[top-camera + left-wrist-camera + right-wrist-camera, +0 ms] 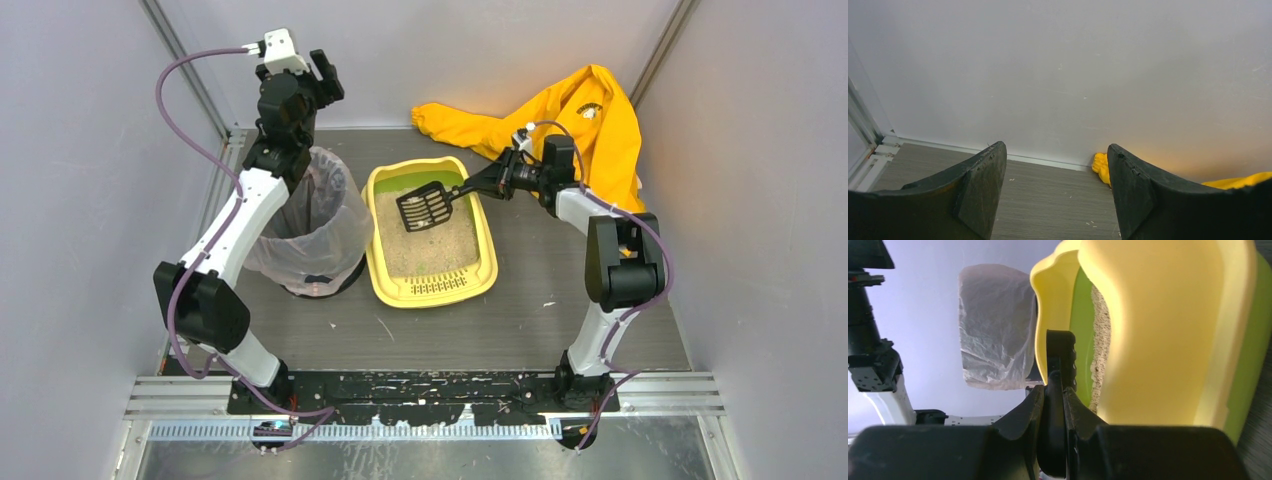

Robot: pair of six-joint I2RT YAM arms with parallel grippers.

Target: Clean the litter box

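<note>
Right gripper (472,186) clamped on black scoop (425,207) handle, head over litter box (432,290) mid-frame, likely to sift; left gripper (1055,148) apart, idle.

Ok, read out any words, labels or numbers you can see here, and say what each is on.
No text can be read.
Yellow garment: small emblem, too small to read.
Litter box, scoop, bin: no print visible.
</note>
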